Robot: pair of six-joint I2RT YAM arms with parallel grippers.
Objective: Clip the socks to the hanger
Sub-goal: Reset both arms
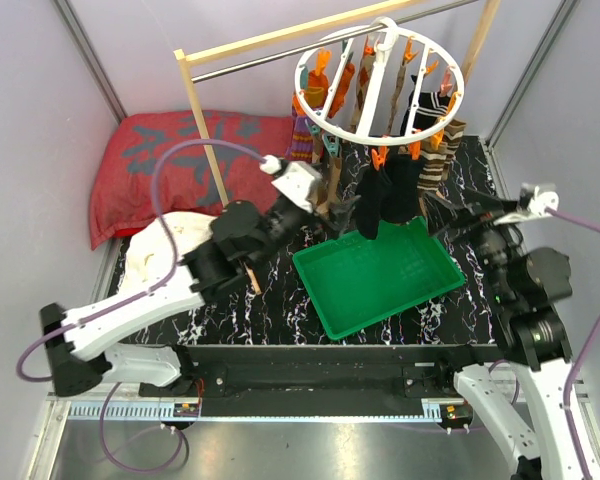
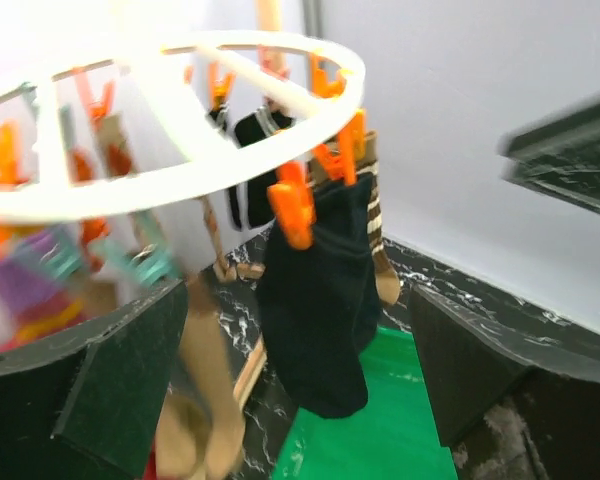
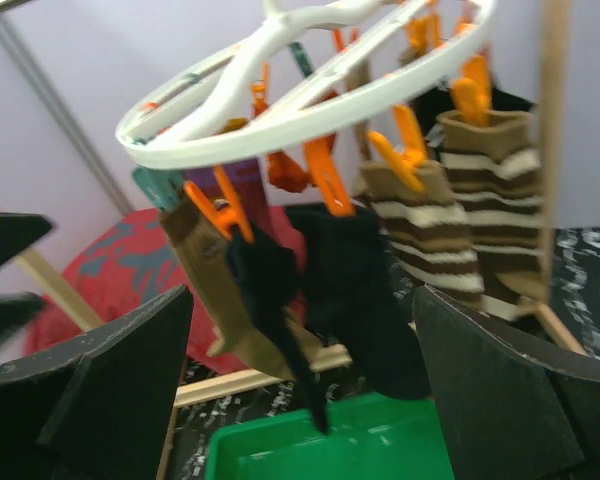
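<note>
Top view: the hanger (image 1: 380, 72) hangs from the metal rod (image 1: 250, 62) at the far side, above the green tray (image 1: 325, 300). Socks are clipped round it: black socks (image 1: 385, 200) nearest, striped socks (image 1: 442, 155) to the right, purple and orange socks (image 1: 305, 135) to the left. No loose sock shows in the tray or on the tabletop (image 1: 280, 310). The left pincer (image 1: 328, 205) and right pincer (image 1: 450, 215) flank the black socks.

Left wrist view: its fingers are spread wide with nothing between them. A black sock hangs ahead under an orange clip (image 2: 292, 205).

Right wrist view: its fingers are also spread and empty, facing the clipped socks.

The clipping looks finished, or nearly so.
</note>
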